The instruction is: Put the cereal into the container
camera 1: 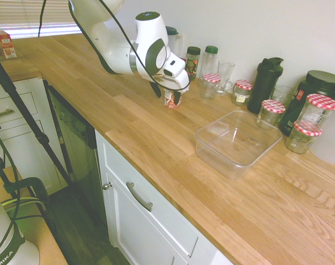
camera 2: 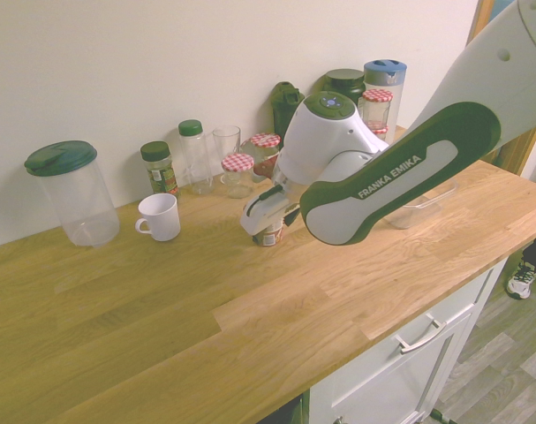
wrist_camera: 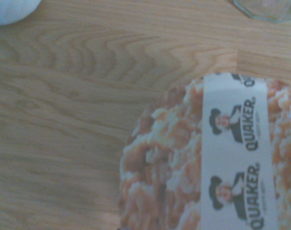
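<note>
Still to do: nearly all of the task, by the look of it. Standing at the cereal (camera 1: 171, 100) with the fingers (camera 1: 169, 99) spread wide, one to each side of it, seemingly lined up for a grip. Cannot tell from these views whether touching its sides. No lift to be seen: cereal upright on the desk (camera 1: 150, 143), well apart from the tub (camera 1: 214, 154), with the mug (camera 2: 160, 217) and a jar (camera 2: 237, 176) near it.

Done, then: seemingly only the reach. Left: close on the cup, raise it clear of the desk, carry it across to the tub, lower it inside the low walls, let go and back off. Next, probably best to centre and squeeze evenly; with an off-centre pinch, might tip or slide the cup. On the carry, needs enough height to clear the tub's rim.
</note>
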You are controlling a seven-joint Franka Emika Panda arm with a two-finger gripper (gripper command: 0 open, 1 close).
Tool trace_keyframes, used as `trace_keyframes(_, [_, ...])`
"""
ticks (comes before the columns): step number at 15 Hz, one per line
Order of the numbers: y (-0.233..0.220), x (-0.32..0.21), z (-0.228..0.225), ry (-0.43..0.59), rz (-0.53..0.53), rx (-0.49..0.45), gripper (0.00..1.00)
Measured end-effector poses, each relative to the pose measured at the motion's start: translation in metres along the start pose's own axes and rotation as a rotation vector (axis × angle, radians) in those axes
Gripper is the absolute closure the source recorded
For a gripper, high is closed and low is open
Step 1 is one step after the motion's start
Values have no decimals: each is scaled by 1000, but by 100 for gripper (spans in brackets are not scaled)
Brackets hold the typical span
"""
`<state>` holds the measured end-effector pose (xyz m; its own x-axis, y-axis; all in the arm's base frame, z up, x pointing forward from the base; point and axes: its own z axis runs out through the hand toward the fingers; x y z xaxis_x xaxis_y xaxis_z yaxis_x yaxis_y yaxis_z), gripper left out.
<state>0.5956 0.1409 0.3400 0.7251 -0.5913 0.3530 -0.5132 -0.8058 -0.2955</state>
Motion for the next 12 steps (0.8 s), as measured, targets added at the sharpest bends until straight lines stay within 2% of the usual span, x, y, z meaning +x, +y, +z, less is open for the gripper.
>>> trace_keyframes(2, [-2,6,3,6,5,2,0])
trace_keyframes(3, [-2,8,2,11,3,5,100])
trace_keyframes(12, [-6,7,1,6,-3,14,100])
